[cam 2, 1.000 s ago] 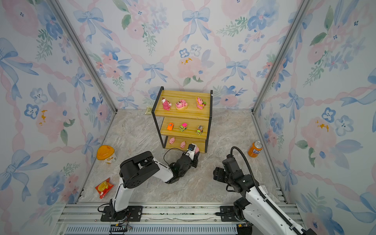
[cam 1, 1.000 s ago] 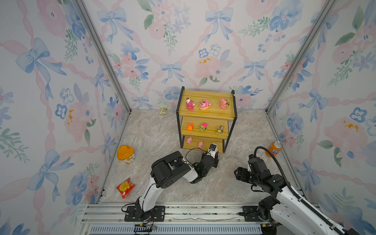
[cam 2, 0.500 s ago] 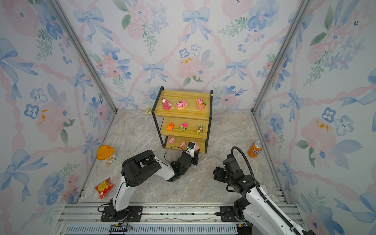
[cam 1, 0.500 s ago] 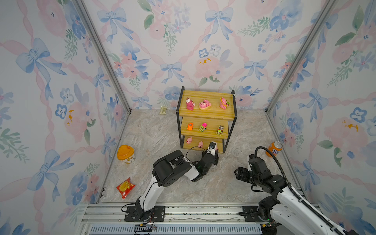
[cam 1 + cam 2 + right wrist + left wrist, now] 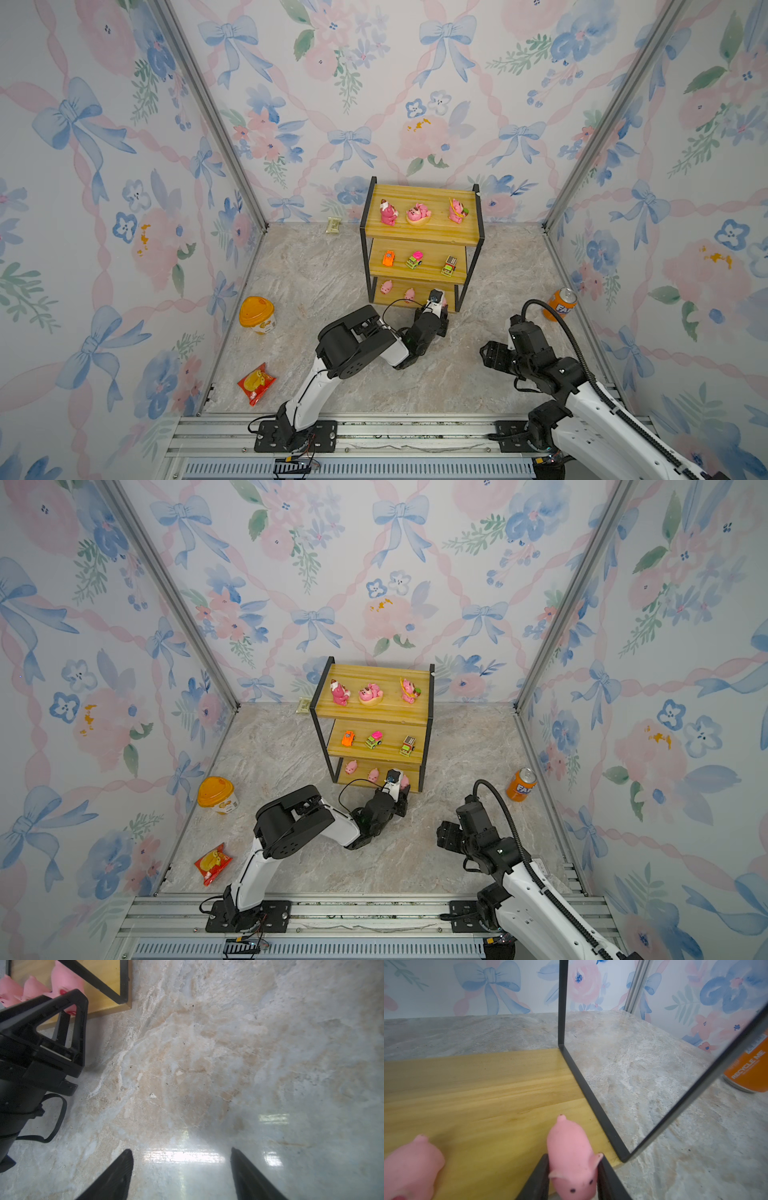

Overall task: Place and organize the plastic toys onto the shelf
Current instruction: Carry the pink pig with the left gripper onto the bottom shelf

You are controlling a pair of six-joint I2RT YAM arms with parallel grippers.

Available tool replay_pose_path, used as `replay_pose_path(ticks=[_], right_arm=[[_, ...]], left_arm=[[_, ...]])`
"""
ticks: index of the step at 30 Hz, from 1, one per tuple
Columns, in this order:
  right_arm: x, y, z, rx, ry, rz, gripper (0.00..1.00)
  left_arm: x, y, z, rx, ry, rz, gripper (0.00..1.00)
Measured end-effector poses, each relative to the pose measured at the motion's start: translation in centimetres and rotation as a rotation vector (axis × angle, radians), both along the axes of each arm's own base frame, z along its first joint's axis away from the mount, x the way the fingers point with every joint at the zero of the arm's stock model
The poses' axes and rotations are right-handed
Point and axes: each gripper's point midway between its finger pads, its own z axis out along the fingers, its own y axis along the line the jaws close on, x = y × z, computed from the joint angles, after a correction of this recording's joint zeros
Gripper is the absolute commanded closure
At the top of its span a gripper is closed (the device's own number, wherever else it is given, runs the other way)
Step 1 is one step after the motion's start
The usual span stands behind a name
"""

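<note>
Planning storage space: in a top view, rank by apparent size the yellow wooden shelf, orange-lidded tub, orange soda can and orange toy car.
1. Yellow wooden shelf
2. Orange-lidded tub
3. Orange soda can, nearly the tub's size
4. Orange toy car

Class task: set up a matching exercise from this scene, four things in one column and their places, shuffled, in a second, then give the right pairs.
1. bear figurines
2. mini cars
3. soda can
4. orange-lidded tub

A. floor, left of the shelf in both top views
B. top board
C. floor, right of the shelf
D. middle board

Pairs: 1-B, 2-D, 3-C, 4-A
</note>
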Motion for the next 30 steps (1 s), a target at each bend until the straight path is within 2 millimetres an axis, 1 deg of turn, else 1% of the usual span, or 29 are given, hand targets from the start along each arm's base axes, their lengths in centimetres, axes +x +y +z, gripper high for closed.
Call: replay_pose_path(ticks=[6, 9, 14, 20, 30], right_arm=[[0.1, -0.1, 0.2, 0.003, -0.007, -0.007, 0.24], [0.0, -0.2, 0.1, 0.002, -0.005, -0.007, 0.24], [0.0, -0.2, 0.2, 0.004, -0.009, -0.007, 0.23], [0.1, -0.3, 0.2, 0.004, -0.009, -0.013, 0.24], [0.0, -0.4, -0.1, 0.001, 0.003, -0.018, 0.24]], left_arm=[[0.8, -0.1, 0.3, -0.028, 0.007, 0.001, 0.62], [1.1, -0.1, 0.2, -0.028, 0.011, 0.004, 0.62], [1.2, -0.4, -0.3, -0.025, 0.026, -0.005, 0.61], [1.5, -0.9, 0.0, -0.037, 0.023, -0.007, 0.62], [2.0, -0.9, 0.2, -0.045, 0.021, 0.002, 0.61]])
